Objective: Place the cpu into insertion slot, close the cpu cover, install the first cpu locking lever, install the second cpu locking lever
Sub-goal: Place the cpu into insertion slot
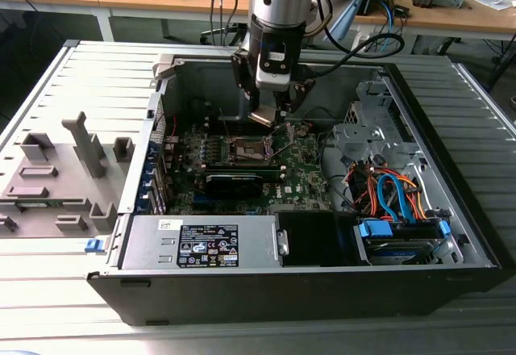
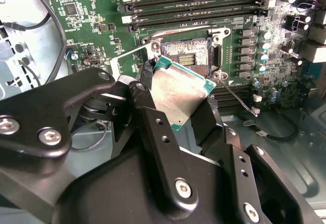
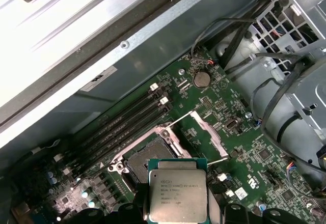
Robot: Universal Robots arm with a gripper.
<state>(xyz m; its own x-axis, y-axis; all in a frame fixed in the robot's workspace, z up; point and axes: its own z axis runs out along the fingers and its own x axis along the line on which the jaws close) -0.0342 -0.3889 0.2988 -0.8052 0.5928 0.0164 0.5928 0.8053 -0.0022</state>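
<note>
My gripper [image 1: 269, 113] is shut on the cpu [image 1: 262, 118], a flat square chip with a pale metal top, and holds it tilted just above the motherboard. In both wrist views the cpu [image 2: 178, 94] [image 3: 177, 191] sits between the black fingers [image 2: 145, 102], with green edges showing. The insertion slot [image 2: 188, 56] [image 3: 145, 158] lies bare just beyond the chip, its dark contact field exposed. The cpu cover [image 3: 206, 130] [image 2: 130, 56] stands swung open beside the socket. Two thin wire locking levers [image 3: 178, 119] [image 2: 239, 99] stick out, unlatched, from the socket's sides.
Long black memory slots [image 2: 198, 5] run beside the socket. A black card [image 1: 234, 181] stands near it, with a power supply [image 1: 201, 246] in front. A drive cage with orange and blue cables [image 1: 395, 202] fills the exterior view's right. Case walls [image 1: 169, 73] surround the board.
</note>
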